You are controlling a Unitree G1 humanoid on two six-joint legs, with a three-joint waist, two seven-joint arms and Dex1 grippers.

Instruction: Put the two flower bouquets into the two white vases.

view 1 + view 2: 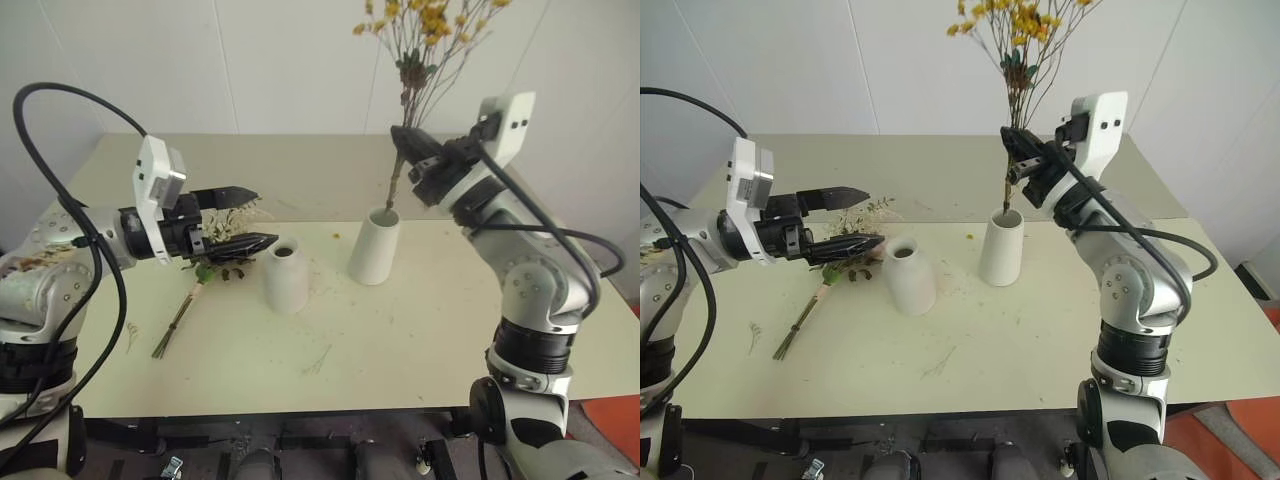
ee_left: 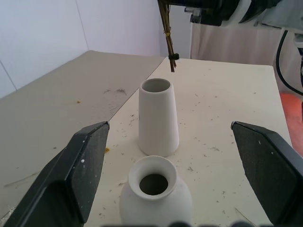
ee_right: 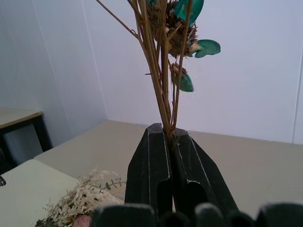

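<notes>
Pinching the light, brittle yellow bouquet point(image 1: 425, 60) low on its thin stems, my right end effector point(image 1: 405, 145) is clamped shut holding it above the tall vase point(image 1: 374, 246), while my left end effector point(image 1: 248, 215) gapes empty over the rose bouquet point(image 1: 205, 270) on the counter point(image 1: 400, 340).

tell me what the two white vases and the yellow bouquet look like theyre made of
Taller vase and rounded bottle vase: probably ceramic, matte white; smooth thick rims, no shine.
Yellow bouquet: looks like dried plant material; thin brown stiff stems, tiny yellow-orange blossoms. Whether real or artificial is unclear. The right pincer is shut on its stems above the taller vase.
</notes>
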